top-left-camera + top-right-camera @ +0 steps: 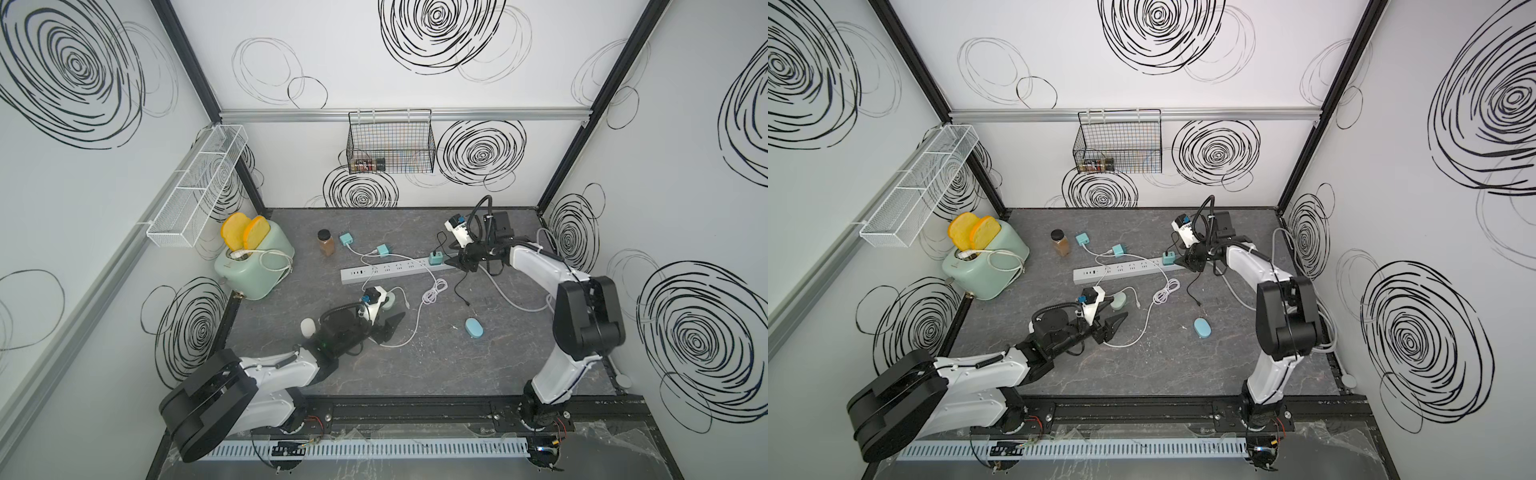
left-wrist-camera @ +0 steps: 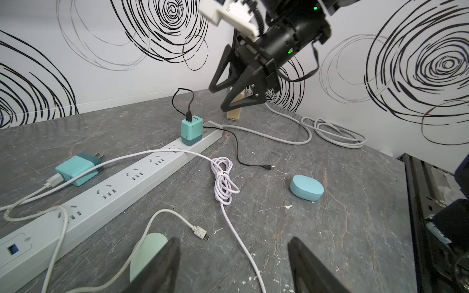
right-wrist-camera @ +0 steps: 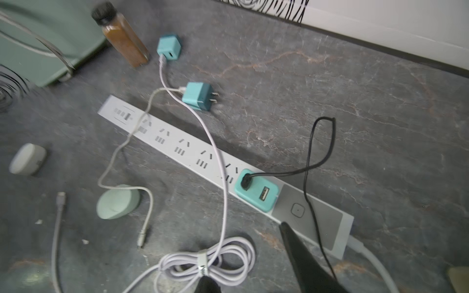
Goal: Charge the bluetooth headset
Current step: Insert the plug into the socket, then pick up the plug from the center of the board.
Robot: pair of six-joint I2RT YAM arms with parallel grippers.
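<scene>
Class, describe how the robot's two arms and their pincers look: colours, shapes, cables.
Both the left arm and right arm have white shells between bulky black joint housings. A black ribbed hose loops to a white camera bracket at each wrist. The left pincer and right pincer have black, tapering triangular fingers. Small green lights glow on the right wrist.

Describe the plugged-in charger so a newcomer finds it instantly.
Find the long white power strip mid-table. At its end by the right tool stands a teal charger. Unlike the two loose teal chargers, it is plugged in and carries a black cable.
</scene>
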